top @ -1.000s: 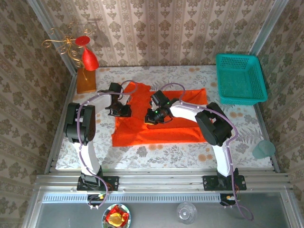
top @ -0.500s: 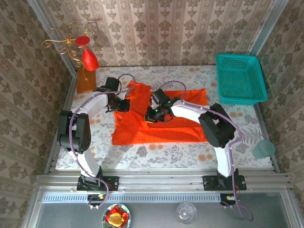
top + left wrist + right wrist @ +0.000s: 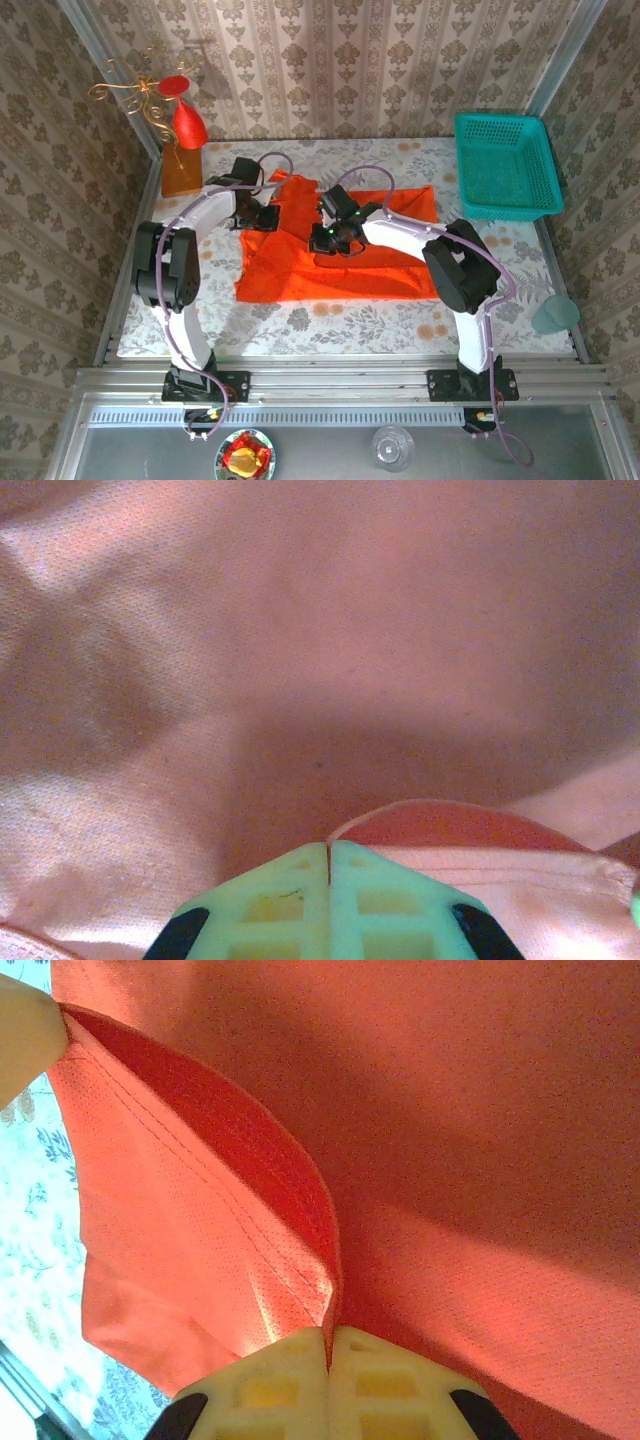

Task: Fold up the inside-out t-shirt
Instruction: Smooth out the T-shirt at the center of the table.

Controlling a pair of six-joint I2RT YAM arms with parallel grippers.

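My left pincer (image 3: 328,852) and right pincer (image 3: 328,1338) each clench a fold of the t-shirt (image 3: 345,268) right at my fingertips.

The inside-out t-shirt (image 3: 340,275), plain orange-red and without print, is spread wrinkled across the middle of the top view. Its lower edge is laid straight and flat, while its upper left part is drawn up into a narrow peak. In the right wrist view its stitched edge is seen raised in a curved fold over flat cloth.
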